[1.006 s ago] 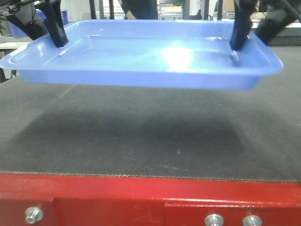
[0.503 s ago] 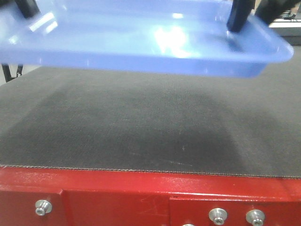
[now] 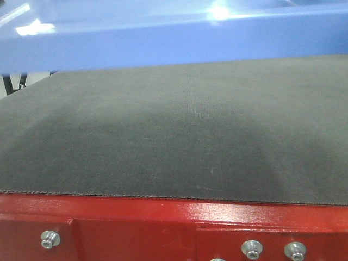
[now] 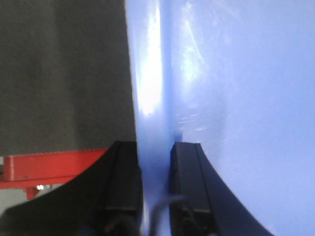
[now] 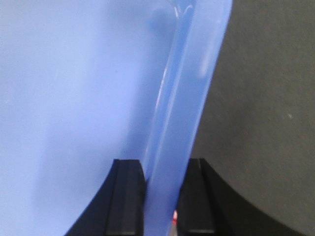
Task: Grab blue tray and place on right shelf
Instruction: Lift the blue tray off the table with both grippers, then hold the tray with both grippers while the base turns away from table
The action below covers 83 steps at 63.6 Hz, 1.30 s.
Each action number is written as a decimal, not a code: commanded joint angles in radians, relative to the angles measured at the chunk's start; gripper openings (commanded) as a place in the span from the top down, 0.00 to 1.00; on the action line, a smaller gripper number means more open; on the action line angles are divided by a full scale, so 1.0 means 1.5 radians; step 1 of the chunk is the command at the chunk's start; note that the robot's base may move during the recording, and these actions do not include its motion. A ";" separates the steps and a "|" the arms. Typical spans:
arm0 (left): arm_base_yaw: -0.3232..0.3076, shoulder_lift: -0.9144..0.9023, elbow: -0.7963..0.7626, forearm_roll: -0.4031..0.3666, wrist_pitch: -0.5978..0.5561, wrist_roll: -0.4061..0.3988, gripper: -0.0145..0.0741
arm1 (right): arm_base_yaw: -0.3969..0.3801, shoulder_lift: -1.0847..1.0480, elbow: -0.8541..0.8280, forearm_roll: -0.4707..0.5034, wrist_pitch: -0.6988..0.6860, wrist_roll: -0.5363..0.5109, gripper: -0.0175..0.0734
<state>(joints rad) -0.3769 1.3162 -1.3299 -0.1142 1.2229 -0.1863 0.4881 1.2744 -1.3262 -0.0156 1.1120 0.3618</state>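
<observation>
Left claw (image 4: 155,147), right claw (image 5: 161,164) pinching rims, glossy light-blue tray (image 3: 163,38) aloft

Dark grey felt tabletop (image 3: 179,136), red metal front edge (image 3: 163,217), silver bolts (image 3: 50,239) along it

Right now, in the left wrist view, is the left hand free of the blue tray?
No, the left hand pinches the blue tray by its rim, one finger on each side.
</observation>
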 commanded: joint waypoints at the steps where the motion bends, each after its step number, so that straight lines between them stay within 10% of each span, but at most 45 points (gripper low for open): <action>1: -0.024 -0.021 0.007 0.061 0.017 0.014 0.88 | -0.005 -0.027 -0.016 -0.059 -0.004 -0.022 0.74; 83: -0.039 -0.020 0.007 0.041 0.003 0.005 0.89 | -0.005 -0.027 -0.015 -0.059 -0.002 -0.027 0.74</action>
<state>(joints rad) -0.4267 1.3140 -1.2997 -0.1034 1.2009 -0.2227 0.4881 1.2698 -1.3207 -0.0347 1.1484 0.3543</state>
